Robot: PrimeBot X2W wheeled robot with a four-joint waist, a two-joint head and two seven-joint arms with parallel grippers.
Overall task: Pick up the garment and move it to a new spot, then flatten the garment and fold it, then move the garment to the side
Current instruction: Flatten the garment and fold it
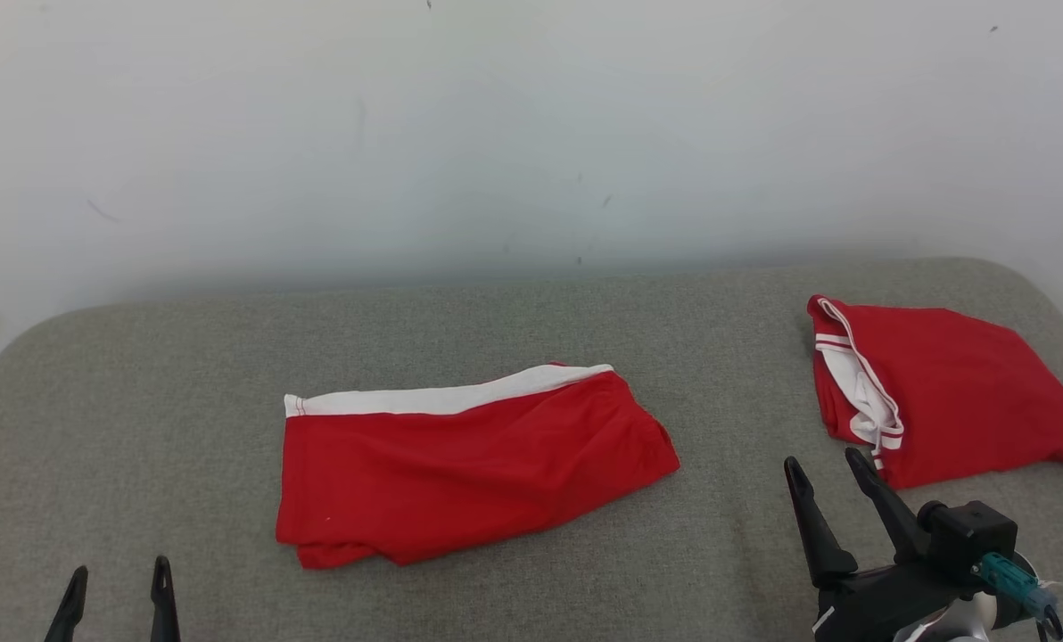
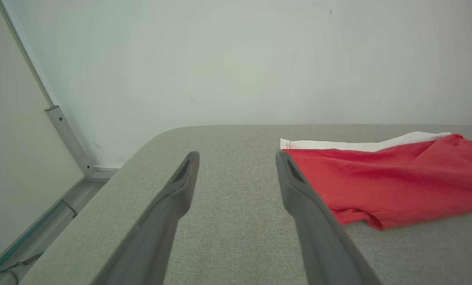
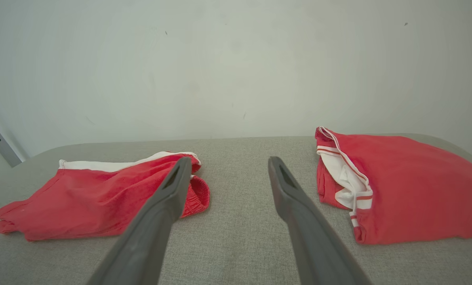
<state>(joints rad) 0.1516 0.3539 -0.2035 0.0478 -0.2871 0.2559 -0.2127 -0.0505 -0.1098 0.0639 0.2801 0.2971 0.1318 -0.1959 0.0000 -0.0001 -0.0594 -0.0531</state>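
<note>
From the head, high, tilted down over the grey surface [image 1: 531,571] toward the wall [image 1: 531,134]; from both wrists, low and close, wallward, sharing the centre red garment [image 1: 460,464].

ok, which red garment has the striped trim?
The garment on the right: red stripes run through its white edging. The middle garment has only a plain white band.

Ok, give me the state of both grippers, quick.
Left gripper: open, holding nothing.
Right gripper: open, holding nothing.
</note>
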